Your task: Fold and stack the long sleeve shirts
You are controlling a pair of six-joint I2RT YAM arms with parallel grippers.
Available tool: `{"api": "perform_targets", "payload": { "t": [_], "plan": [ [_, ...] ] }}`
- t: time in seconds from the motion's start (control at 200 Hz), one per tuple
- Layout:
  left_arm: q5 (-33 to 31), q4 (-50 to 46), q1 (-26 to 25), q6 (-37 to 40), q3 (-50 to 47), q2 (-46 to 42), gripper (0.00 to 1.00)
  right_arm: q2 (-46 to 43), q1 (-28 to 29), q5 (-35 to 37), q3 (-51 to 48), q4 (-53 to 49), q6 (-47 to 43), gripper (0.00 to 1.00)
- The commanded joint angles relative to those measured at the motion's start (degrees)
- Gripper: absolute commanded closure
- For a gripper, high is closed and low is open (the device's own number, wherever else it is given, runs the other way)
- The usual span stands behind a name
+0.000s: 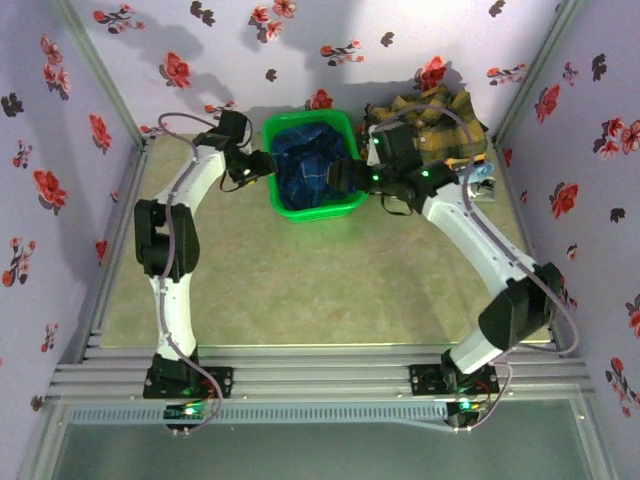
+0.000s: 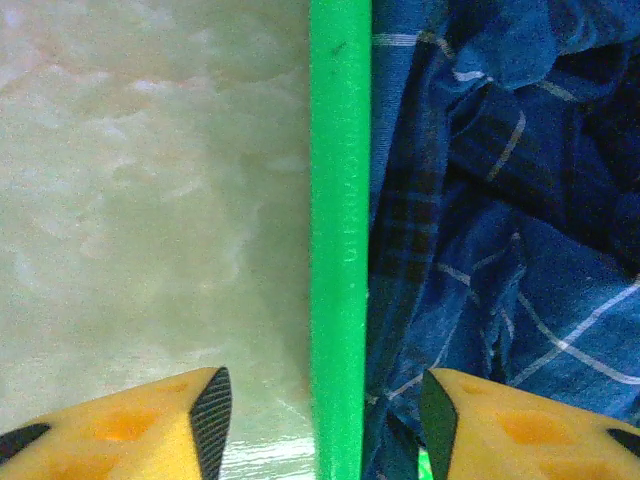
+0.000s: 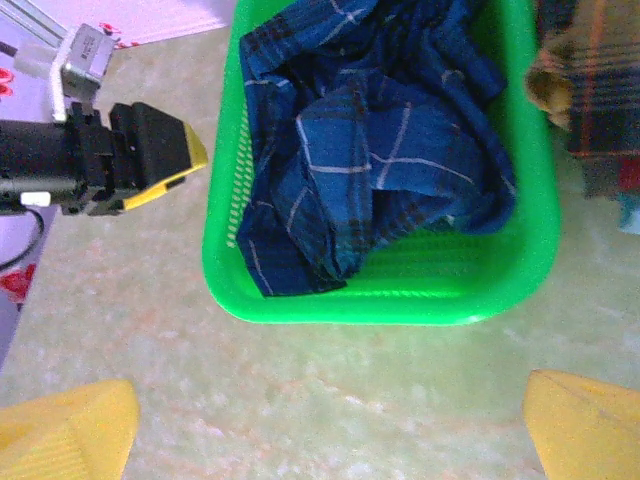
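One dark blue plaid cloth shirt (image 3: pixel 380 150) was recorded crumpled inside the green plastic basket (image 3: pixel 400 295) at the far middle of the table (image 1: pixel 300 280), with the left gripper (image 2: pixel 325 410) held apart astride the basket's left wall and the right gripper (image 3: pixel 330 420) spread wide and empty above the basket's right side; the wall might be clamped along with the cloth, and the basket lifted.
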Motion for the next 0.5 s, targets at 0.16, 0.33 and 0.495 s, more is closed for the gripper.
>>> {"api": "perform_targets", "payload": {
  "t": [0.16, 0.33, 0.495],
  "plan": [
    [-1.1, -3.9, -1.6, -0.4, 1.2, 5.1, 0.67, 11.2, 1.1, -1.2, 12.2, -5.5, 2.9, 0.01],
    [-4.3, -4.8, -1.8, 1.5, -0.8, 4.8, 0.83, 17.2, 2.2, -0.6, 17.4, -6.4, 3.6, 0.02],
    [-6.3, -5.6, -2.5, 3.2, -4.4, 1.1, 0.91, 24.5, 4.1, 3.3, 24.2, -10.0, 4.3, 0.03]
  ]
}}
